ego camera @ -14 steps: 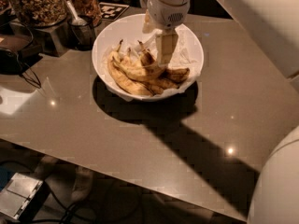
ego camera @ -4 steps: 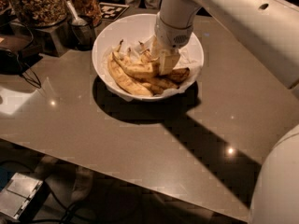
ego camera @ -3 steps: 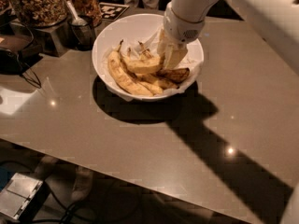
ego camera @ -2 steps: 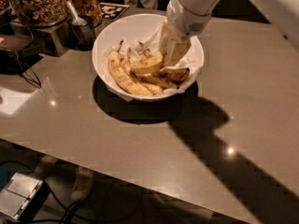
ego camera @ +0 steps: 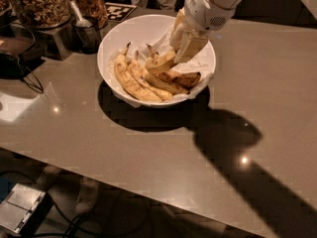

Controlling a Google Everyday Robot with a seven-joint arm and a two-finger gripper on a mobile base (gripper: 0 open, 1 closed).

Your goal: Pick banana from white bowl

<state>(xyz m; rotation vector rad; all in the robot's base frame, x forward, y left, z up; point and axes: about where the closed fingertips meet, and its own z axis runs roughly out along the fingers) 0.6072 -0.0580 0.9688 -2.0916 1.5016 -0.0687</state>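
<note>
The white bowl (ego camera: 130, 32) stands on the grey table at the back centre and is lined with crumpled white paper. Several bananas lie in it. The gripper (ego camera: 181, 43) reaches down from the upper right over the bowl's right half. It is shut on the plump yellow banana (ego camera: 159, 63), which hangs tilted from the fingers, its free end just above the other fruit. A longer, slimmer banana (ego camera: 130, 83) lies along the bowl's front left. A brown, darker banana (ego camera: 182, 78) lies under the gripper.
Glass jars of nuts (ego camera: 40, 4) and a metal cup with a spoon (ego camera: 87, 29) stand left of the bowl. A black-and-white marker tag (ego camera: 121, 11) lies behind it. A black cable (ego camera: 26, 81) runs at the table's left. The table's front edge crosses the lower frame.
The arm has swung toward the upper right. The gripper has risen slightly inside the bowl, and the plump banana has come up with it, off the other bananas.
</note>
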